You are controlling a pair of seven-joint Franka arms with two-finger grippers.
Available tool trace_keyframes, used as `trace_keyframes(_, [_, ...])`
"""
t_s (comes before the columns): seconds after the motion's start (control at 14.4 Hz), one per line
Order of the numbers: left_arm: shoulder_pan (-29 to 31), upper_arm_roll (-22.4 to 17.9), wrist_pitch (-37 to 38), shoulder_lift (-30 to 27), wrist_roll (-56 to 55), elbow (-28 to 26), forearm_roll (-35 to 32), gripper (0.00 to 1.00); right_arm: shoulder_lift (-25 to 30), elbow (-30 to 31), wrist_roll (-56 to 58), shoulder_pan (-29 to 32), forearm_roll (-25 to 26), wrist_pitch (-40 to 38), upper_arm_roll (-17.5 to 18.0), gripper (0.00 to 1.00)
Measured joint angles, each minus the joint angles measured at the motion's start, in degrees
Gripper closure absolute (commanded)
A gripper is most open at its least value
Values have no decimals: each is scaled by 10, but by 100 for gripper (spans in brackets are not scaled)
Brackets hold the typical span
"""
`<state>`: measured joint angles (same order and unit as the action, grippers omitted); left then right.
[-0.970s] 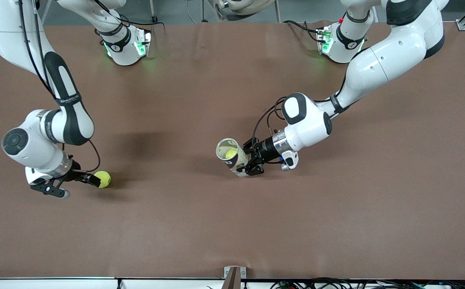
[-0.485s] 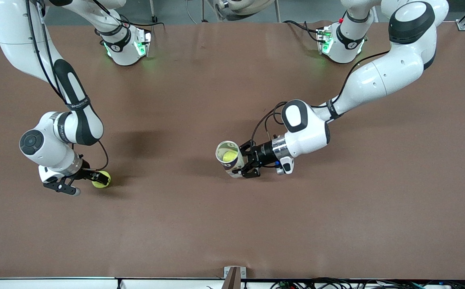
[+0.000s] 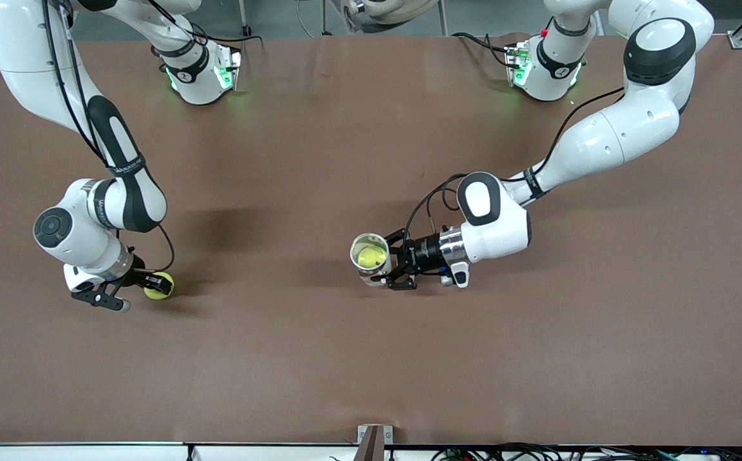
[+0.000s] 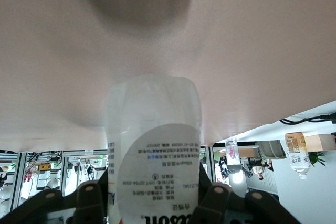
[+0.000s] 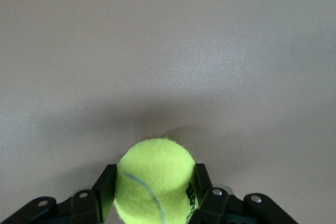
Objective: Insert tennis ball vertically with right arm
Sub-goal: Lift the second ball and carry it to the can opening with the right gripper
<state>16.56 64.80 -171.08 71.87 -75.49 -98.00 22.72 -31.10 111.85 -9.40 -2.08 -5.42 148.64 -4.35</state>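
Currently the right gripper (image 3: 142, 286) sits low at the tabletop (image 3: 371, 358) toward the right arm's end, fingers closed on the tennis ball (image 3: 158, 285), which looks to be touching the surface; in the right wrist view the ball (image 5: 154, 181) is pinched between both pads. Left gripper (image 3: 388, 267) is clamped around a clear can (image 3: 370, 258) near the tabletop's middle, mouth facing up, another yellow ball (image 3: 371, 256) inside it. Can label (image 4: 157, 177) visible in the left wrist view.
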Motion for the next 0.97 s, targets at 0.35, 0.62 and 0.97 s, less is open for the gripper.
trace_keyframes(0.35, [0, 1, 1, 2, 1, 2, 0, 34, 34, -28, -84, -19, 0, -115, 11, 99])
trace_keyframes(0.62, [0, 2, 1, 2, 1, 3, 0, 30, 115, -56, -257, -94, -15, -256, 15, 100])
trace_keyframes(0.97, [0, 2, 1, 3, 1, 3, 0, 28, 155, -134, -493, -208, -75, -359, 18, 100])
